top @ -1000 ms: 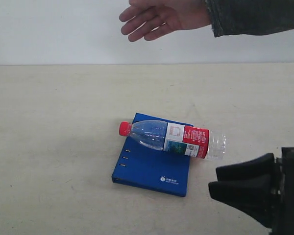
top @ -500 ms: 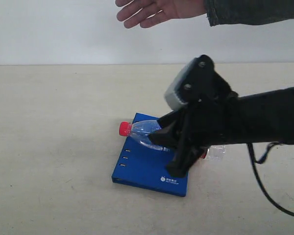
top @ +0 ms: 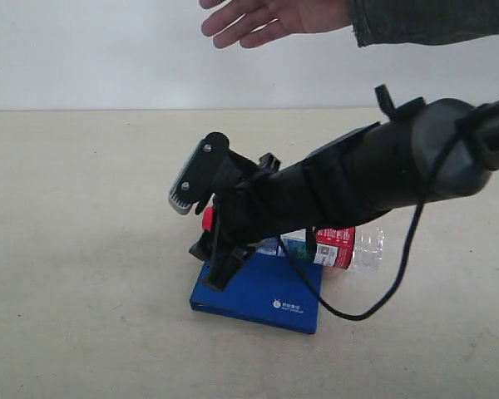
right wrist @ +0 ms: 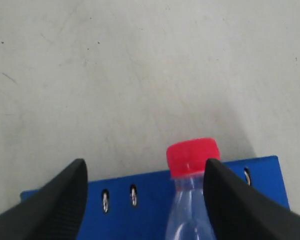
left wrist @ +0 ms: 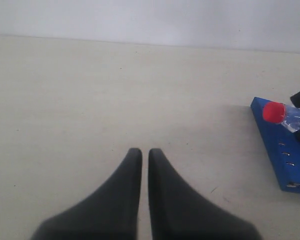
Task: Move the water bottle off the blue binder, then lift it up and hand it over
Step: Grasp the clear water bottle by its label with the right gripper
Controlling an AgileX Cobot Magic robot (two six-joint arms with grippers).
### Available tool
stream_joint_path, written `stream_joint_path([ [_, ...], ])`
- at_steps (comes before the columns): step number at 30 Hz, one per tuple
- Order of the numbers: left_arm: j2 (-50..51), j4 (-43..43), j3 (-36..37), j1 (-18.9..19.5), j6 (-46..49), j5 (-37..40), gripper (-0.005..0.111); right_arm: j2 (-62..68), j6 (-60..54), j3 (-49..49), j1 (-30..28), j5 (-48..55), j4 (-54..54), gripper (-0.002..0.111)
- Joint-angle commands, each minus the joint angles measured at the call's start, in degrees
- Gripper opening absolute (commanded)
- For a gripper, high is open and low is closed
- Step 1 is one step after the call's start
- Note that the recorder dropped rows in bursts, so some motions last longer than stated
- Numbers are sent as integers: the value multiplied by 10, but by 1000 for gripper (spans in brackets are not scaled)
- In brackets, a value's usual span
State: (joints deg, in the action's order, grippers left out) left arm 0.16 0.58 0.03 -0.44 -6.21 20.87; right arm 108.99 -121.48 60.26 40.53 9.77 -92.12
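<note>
— What sort of surface is it?

— A matte cream worktop (top: 83, 249), lightly scuffed and specked, running back to a plain pale wall (top: 83, 50) along its far edge.

— And where are the task's things?

— The flat rectangular blue binder (top: 262, 293) lies near the middle of the worktop, well short of the far edge. The small clear plastic water bottle (top: 339, 247) with the red screw cap (right wrist: 192, 156) lies on its side across the binder, its clear base hanging past one edge.

— What are the arms doing?

— The black right gripper (top: 212, 262) reaches across to the cap end. Its jaws stand wide apart on either side of the neck, above the row of spine slots. I cannot tell whether either finger touches the plastic. A black cable (top: 382, 291) loops down from that arm.

— And the other one?

— The black left gripper (left wrist: 143, 154) hangs over bare worktop, well apart from the binder, jaws drawn together to a thin slit with nothing between them.

— Is anyone there?

— An open bare hand (top: 270, 18) in a grey sleeve (top: 416, 21) is held out against the wall, above the far edge.
</note>
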Motion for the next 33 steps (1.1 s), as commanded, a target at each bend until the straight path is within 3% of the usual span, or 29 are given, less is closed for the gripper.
stream_joint_path([
  [1,-2,2,0,-2,2,-6,5,37,-5,48,7,-29,4,59],
  [8,-2,2,0,-2,2,-6,5,64,-5,72,7,-129,1,59],
  [13,-2,2,0,-2,2,-6,5,56,14,72,7,-110,-5,59],
  [21,-2,2,0,-2,2,-6,5,55,48,72,7,-98,-5,15],
  [27,-2,2,0,-2,2,-6,5,34,56,72,7,-108,-5,-1],
  [33,-2,2,0,-2,2,-6,5,-49,108,71,7,-171,-8,0],
])
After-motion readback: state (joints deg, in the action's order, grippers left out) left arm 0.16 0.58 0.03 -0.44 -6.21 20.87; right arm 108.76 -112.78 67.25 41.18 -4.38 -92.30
